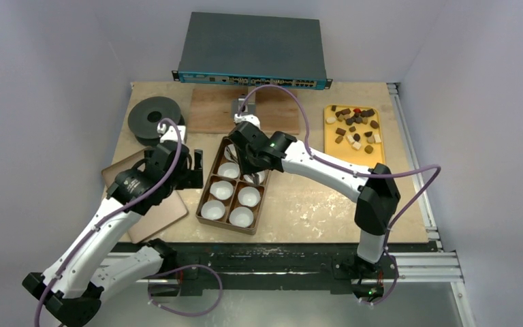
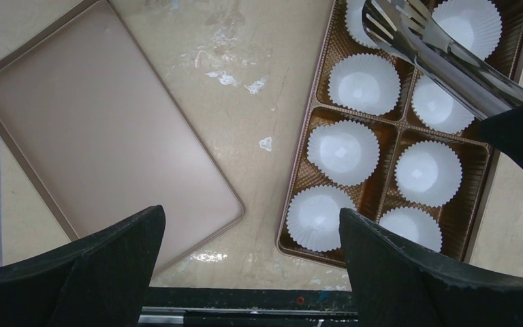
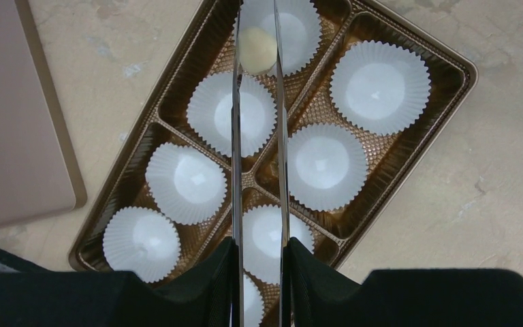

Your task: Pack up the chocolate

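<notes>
R pincer [image 3: 259, 272], nearly closed, clamps silver metal tongs [image 3: 235, 170] pinching cream-white round chocolate [image 3: 257, 49] over white paper cup [image 3: 301, 20] at 12 o'clock end of brown four-compartment box [image 3: 442, 75]. L pincer [image 2: 252, 272] wide open, empty, above tabletop [image 2: 259, 88].

Robotics lab test cell, not a home or shop. White panel walls [image 1: 41, 102] box in a scuffed table [image 1: 313, 204]. The left arm [image 1: 102, 225] and right arm [image 1: 327, 167] stand on an aluminium rail [image 1: 422, 266], trailing purple cables [image 1: 304, 109]. Network switch [image 1: 252, 48] at the back. Chocolate [image 1: 354, 126] staged on a yellow tray [image 1: 334, 153].
</notes>
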Motion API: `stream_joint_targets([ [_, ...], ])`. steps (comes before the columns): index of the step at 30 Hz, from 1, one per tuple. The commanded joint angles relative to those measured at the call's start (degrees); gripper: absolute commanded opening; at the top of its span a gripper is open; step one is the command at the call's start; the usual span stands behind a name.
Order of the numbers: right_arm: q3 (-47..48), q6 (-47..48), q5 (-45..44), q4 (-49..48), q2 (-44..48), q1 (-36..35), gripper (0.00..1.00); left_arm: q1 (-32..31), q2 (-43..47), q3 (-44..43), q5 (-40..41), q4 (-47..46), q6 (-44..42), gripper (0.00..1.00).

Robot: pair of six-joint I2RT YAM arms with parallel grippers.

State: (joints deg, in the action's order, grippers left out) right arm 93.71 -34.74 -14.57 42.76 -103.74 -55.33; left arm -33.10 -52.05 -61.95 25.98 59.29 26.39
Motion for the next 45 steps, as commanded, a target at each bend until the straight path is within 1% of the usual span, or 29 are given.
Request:
stream_joint_targets([
  [1, 4.5, 0.7, -3.1, -0.4, -1.0, 0.1, 0.29, 0.4, 1.6, -0.3, 0.0, -2.1, -0.4, 1.00],
  [6, 5.5, 0.7, -3.4, -0.5, -2.4, 0.0, 0.32, 0.4, 1.3, -0.5, -0.5, -2.4, -0.9, 1.00],
  [15, 5.9, 0.9, -4.8, 0.1, -2.2, 0.1, 0.46, 0.3, 0.7, -1.5, -1.5, -3.1, -1.8, 1.00],
  [18, 6.3, 1.1, -4.9, 0.5, -2.1, 0.1, 0.48, 0.4, 0.4, -1.8, -1.9, -3.1, -1.9, 1.00],
  [22, 6.7, 0.9, -5.4, 1.4, -1.0, 0.1, 0.48, 0.4, 0.5, -2.0, -2.5, -3.2, -2.0, 1.00],
  [26, 6.5, 0.8, -5.7, 1.8, 2.3, 0.1, 0.48, 0.4, 0.5, -2.5, -3.6, -3.4, -2.5, 1.00],
  [29, 5.4, 0.9, -7.7, 2.8, 5.0, 0.4, 0.48, 0.4, 0.5, -2.7, -4.3, -3.8, -2.9, 1.00],
  [31, 3.7, 0.5, -8.1, 3.4, 7.5, 1.1, 0.48, 0.4, 0.3, -2.9, -4.8, -3.9, -2.9, 1.00],
  [36, -4.4, -0.7, -8.4, 3.5, 14.8, 4.5, 0.48, 0.4, -0.2, -3.7, -6.1, -4.3, -3.1, 1.00],
  [41, -12.7, -1.2, -9.0, 3.7, 22.4, 10.3, 0.48, 0.4, -0.7, -4.0, -7.3, -5.0, -3.4, 1.00],
  [45, -17.4, -0.8, -10.0, 3.8, 27.0, 15.7, 0.49, 0.4, -1.4, -4.1, -8.4, -5.4, -3.8, 1.00],
])
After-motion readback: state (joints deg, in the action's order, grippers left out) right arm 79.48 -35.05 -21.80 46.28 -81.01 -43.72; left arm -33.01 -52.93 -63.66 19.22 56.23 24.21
